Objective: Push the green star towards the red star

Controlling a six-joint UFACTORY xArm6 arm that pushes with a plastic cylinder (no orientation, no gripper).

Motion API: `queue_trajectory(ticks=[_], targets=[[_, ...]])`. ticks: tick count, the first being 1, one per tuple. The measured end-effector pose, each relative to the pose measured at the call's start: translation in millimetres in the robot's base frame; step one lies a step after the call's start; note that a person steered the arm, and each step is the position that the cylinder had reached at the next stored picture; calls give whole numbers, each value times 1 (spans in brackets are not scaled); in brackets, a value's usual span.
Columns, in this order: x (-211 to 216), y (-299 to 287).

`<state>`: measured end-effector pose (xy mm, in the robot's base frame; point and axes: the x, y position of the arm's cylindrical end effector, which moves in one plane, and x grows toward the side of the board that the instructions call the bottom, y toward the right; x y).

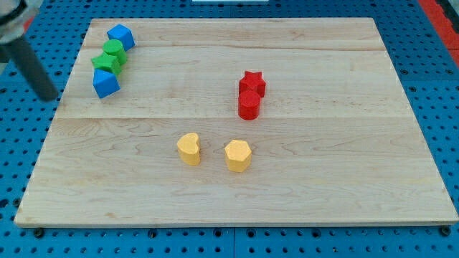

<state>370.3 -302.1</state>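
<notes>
The green star [106,63] lies near the board's upper left, in a tight line of blocks. A second green block [114,49] touches it just above. The red star [252,82] sits right of the board's centre, far to the right of the green star. My tip [49,95] is at the view's left, just off the board's left edge. It is left of and slightly below the green star and touches no block.
A blue block [120,35] tops the left line and another blue block [105,84] ends it below. A red cylinder [249,104] touches the red star from below. A yellow heart [189,149] and a yellow hexagon [237,155] sit lower centre on the wooden board [344,179].
</notes>
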Motion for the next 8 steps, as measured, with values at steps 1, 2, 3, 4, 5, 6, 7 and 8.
queue_trajectory(ticks=[1, 2, 3, 4, 5, 6, 7, 8], targets=[[-46, 39], [-48, 122], [-31, 101], [-9, 117], [-14, 173], [-17, 211], [-17, 220], [-17, 196]])
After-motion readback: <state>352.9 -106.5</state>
